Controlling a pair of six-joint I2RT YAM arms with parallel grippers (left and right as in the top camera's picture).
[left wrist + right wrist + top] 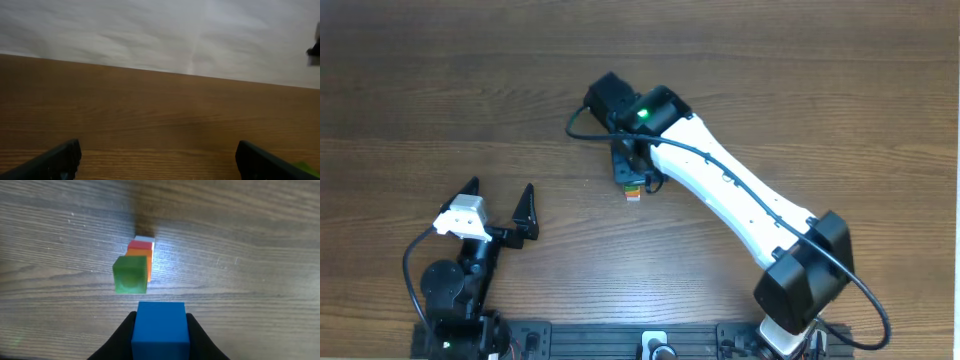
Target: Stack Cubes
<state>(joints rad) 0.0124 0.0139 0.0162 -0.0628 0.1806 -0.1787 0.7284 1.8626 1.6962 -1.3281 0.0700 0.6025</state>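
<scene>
A stack of small cubes stands on the wooden table: green cube (131, 274) on top, orange cube (142, 256) under it, red cube (139, 245) and a pale one below. From above, part of the stack (633, 191) peeks out beside the right arm. My right gripper (160, 330) is shut on a blue cube (160, 329), held above the table just beside the stack. My left gripper (501, 203) stands open near the table's front left, nothing between its fingers (60, 160).
The white right arm (740, 200) stretches diagonally from the bottom right to the table's middle. Bare wood table (470, 80) lies all around. A pale wall (150, 35) rises behind the table's far edge.
</scene>
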